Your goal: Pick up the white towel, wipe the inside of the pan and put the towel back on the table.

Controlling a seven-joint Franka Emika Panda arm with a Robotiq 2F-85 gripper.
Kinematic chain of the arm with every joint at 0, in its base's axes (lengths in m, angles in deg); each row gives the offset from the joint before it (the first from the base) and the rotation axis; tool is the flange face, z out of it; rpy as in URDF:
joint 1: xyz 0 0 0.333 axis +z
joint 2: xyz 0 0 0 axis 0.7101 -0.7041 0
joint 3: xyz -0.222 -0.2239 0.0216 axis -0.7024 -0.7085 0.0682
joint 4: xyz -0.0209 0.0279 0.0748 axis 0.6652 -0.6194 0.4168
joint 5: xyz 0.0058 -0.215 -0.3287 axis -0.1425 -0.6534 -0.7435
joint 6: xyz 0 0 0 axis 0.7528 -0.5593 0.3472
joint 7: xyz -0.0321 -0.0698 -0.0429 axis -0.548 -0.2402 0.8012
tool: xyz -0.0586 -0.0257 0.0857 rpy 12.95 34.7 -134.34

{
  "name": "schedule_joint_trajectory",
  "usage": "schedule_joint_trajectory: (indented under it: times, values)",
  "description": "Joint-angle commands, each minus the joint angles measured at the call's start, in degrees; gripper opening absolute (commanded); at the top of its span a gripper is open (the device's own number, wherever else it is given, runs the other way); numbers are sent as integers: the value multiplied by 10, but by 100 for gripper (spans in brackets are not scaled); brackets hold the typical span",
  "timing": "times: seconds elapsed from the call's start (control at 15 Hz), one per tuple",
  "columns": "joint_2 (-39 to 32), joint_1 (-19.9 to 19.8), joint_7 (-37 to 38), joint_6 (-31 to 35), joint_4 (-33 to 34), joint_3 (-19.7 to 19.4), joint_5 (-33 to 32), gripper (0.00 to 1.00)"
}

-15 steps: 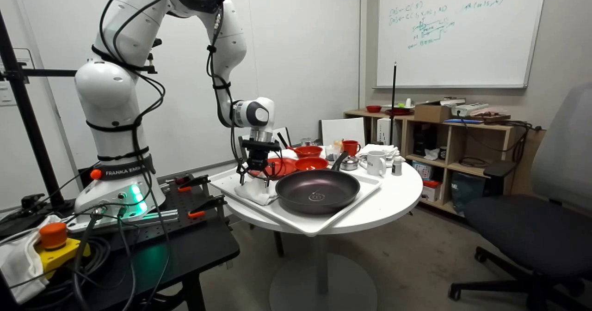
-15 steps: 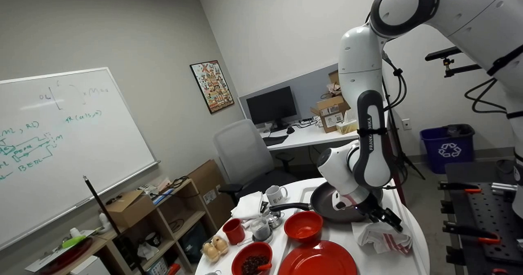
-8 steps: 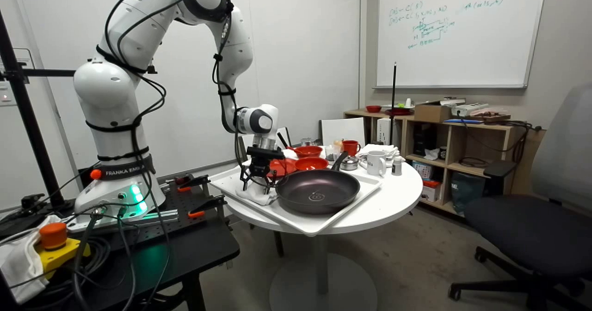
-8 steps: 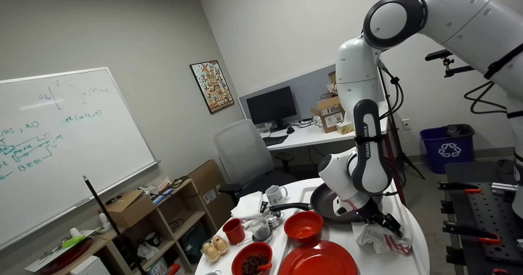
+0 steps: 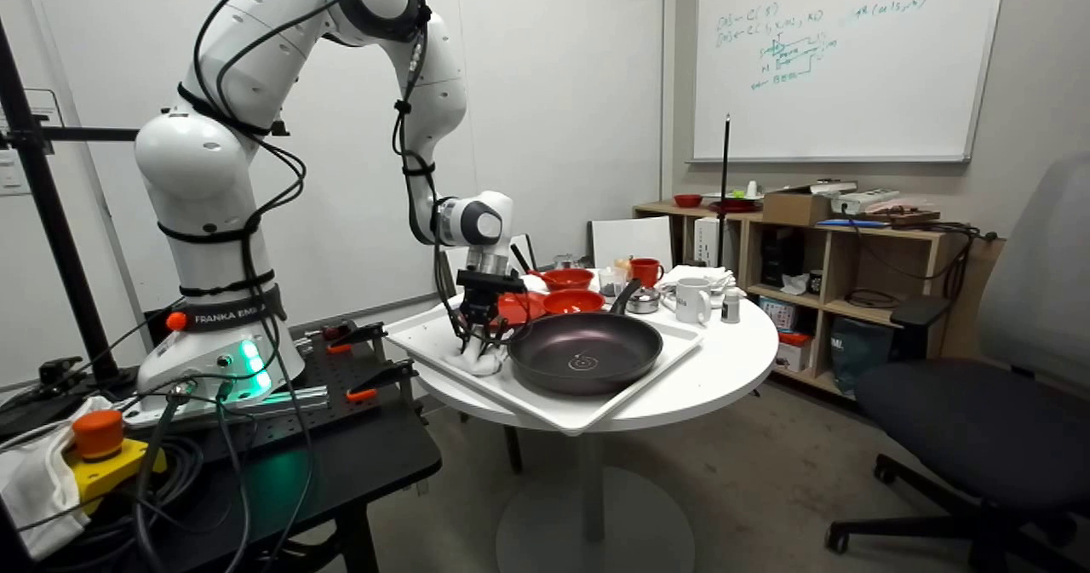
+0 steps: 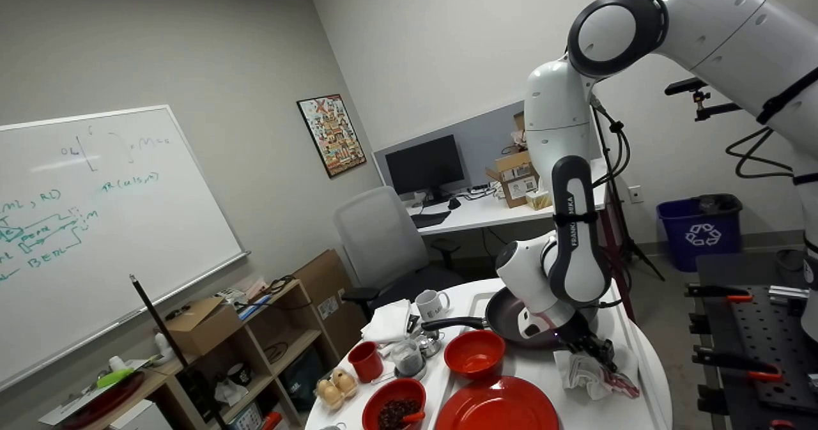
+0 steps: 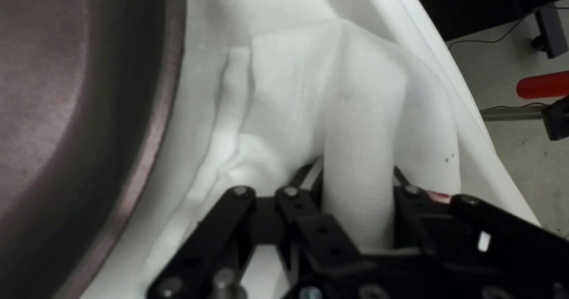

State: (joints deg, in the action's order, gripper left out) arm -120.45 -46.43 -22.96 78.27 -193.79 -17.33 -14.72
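White towel (image 7: 342, 94) in the grip, and we get it best from the wrist view! The gripper (image 7: 357, 180) is clamped on a thick fold of it, pinched between two black fingers (image 7: 410, 210), while the rest of the cloth lies rumpled on the tray (image 5: 549, 403). Just beside it sits the pan (image 5: 588, 343), dark inside, sharing that tray, and from the wrist we catch a white strip between the pan and the nearest ridge of cloth. Over to an exterior view, where we pick out red stripes at one end of the towel. We see the arm (image 5: 433, 79) arching high, its wrist down over the round table (image 5: 737, 370) that carries all this. And what a crowded top we have: a red plate (image 6: 498, 407), a red bowl (image 6: 474, 354) near the pan, a red mug (image 6: 366, 362), a white mug (image 6: 429, 306) with its handle showing, and some eggs (image 6: 335, 390) close to the table's edge.
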Motion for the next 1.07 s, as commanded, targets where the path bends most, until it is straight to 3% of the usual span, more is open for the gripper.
schedule_joint_trajectory:
  times: [0.0, 0.73, 1.0]
  values:
    - [13, -1, -9, 26, -21, 11, 6, 9]
    - [203, -7, 0, 121, -169, 50, 39, 10]
    - [260, -38, -42, 121, -174, 76, 157, 10]
